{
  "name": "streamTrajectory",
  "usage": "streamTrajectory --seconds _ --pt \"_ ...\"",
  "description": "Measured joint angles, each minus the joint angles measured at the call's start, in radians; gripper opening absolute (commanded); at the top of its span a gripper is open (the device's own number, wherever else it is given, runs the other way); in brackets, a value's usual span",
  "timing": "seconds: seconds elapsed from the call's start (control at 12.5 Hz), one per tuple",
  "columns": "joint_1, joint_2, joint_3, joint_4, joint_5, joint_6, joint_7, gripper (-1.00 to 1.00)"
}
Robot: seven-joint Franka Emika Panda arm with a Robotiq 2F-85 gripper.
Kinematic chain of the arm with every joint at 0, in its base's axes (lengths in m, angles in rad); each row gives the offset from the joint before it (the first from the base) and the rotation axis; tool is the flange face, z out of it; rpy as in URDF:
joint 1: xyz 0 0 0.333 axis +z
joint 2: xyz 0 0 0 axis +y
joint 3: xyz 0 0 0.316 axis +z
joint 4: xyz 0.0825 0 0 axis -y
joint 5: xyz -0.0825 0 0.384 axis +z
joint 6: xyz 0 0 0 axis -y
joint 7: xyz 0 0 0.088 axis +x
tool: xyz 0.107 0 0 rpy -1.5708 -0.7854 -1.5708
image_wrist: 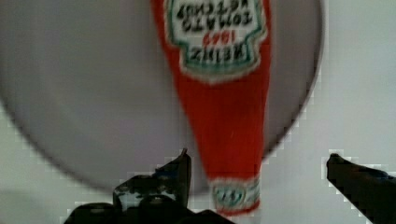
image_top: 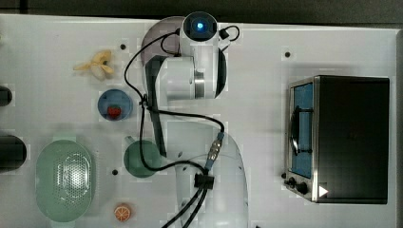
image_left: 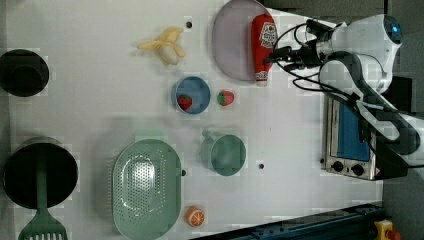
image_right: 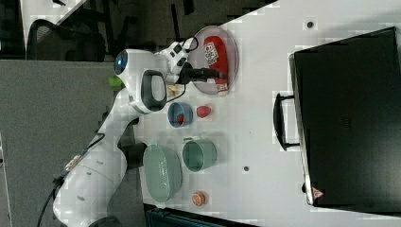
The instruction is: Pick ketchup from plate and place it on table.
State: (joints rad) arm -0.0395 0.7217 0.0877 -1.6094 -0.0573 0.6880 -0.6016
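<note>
The ketchup (image_left: 262, 42) is a red bottle with a white cap, lying on the pale mauve plate (image_left: 231, 40) at the top of the left view. Its cap end (image_left: 261, 76) reaches over the plate's rim onto the white table (image_left: 100, 110). My gripper (image_left: 273, 56) hovers right beside the bottle's neck and is open. In the wrist view the ketchup (image_wrist: 224, 107) runs down the plate (image_wrist: 93, 93), and its neck lies between my gripper's (image_wrist: 259, 156) spread fingers, nearer one finger (image_wrist: 180, 170) than the other. In the right view the fingers (image_right: 210, 73) reach over the ketchup (image_right: 215, 56).
A blue dish with a strawberry (image_left: 192, 95) and a loose strawberry (image_left: 226, 98) sit just below the plate in the left view. A banana (image_left: 165, 45), green cup (image_left: 227, 155), green colander (image_left: 146, 187), orange half (image_left: 195, 216) and toaster oven (image_left: 347, 140) stand around.
</note>
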Motion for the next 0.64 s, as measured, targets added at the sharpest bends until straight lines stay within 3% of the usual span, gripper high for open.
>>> streamTrajectory --seconds 0.56,0.64 --pt "0.008 0.112 0.003 0.097 -0.064 0.126 -0.006 1.00" --pt "0.010 0.120 0.002 0.097 -0.064 0.151 -0.006 0.92"
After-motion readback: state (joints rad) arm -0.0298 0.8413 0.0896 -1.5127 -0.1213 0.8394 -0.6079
